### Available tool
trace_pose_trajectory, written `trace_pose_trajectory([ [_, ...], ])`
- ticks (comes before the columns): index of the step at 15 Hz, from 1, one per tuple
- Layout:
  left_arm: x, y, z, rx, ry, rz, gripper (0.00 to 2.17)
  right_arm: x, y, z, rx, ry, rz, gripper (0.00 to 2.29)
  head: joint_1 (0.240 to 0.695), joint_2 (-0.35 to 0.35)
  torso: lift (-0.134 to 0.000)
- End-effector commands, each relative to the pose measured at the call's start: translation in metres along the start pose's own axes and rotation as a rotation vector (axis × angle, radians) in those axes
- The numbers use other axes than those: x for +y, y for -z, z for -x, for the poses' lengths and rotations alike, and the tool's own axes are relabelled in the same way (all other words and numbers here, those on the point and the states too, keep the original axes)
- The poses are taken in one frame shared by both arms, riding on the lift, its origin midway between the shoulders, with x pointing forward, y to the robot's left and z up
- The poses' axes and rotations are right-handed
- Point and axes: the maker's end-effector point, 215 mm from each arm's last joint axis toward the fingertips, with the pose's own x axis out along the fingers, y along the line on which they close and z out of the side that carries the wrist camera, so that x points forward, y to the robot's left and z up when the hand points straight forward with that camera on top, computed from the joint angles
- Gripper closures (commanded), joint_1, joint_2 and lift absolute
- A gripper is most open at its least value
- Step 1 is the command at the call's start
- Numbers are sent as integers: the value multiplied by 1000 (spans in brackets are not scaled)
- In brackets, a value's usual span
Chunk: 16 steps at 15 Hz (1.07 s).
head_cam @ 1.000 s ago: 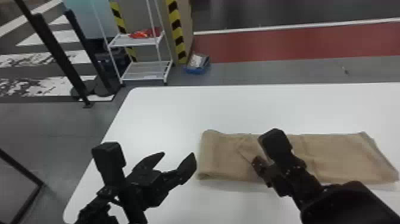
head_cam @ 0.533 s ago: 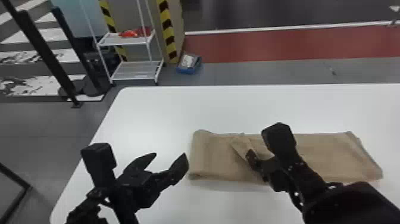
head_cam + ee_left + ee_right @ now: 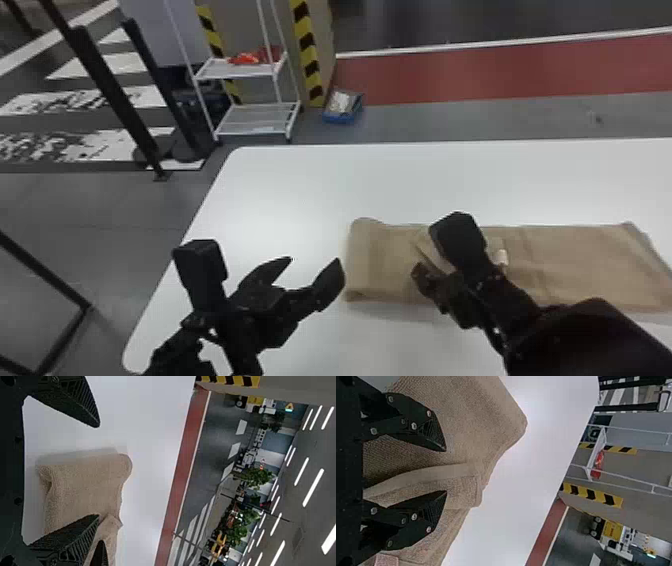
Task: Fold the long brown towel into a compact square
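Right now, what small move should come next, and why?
I'd probably move the raised edge onward with the right gripper: its part-shut fingers already seem to hold that edge, and the towel is still a long strip, not yet a square.

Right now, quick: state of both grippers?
Left gripper: open, holding nothing, just left of the towel.
Right gripper: part shut, at the towel, seemingly holding its raised edge.
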Motion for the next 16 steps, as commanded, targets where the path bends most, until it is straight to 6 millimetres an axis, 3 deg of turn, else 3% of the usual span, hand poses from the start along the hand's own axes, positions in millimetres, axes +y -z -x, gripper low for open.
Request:
trace_pose_trajectory([
  [1, 0, 2, -1, 2, -1, 4, 66, -8, 11, 0, 35, 25, 0, 603, 695, 229, -123],
  [11, -2, 5, -2, 8, 5, 5, 73, -78, 34, 30, 81, 147, -114, 603, 695, 147, -123],
  [16, -2, 6, -4, 11, 7, 5, 76, -90, 55, 43, 110, 161, -164, 603, 695, 99, -123],
])
